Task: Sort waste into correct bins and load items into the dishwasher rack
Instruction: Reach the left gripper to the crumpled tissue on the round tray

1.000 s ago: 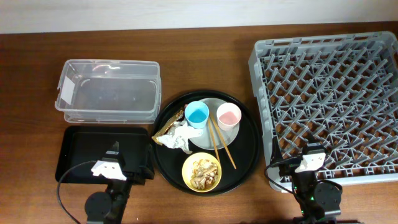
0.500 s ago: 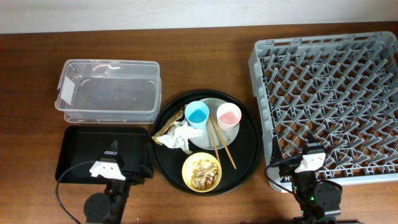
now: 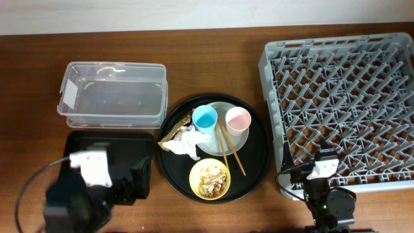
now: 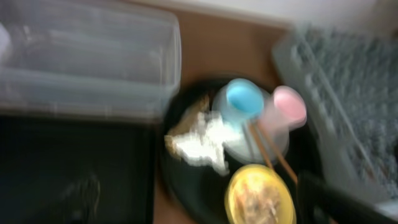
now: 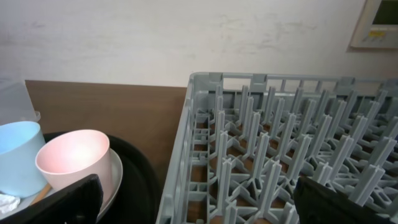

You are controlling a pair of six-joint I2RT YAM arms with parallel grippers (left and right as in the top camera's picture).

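Pink cup (image 5: 73, 155) left of right gripper (image 5: 199, 190).

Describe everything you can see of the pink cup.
The pink cup is small and plain, with smooth walls that are pale pink inside and out. It looks like plastic, and no handle shows. It stands upright, mouth up, and looks empty. It sits on the right part of the pale plate, which lies on the round black tray. The blue cup stands close on its left; whether they touch is unclear. The chopsticks lie just beside its base.
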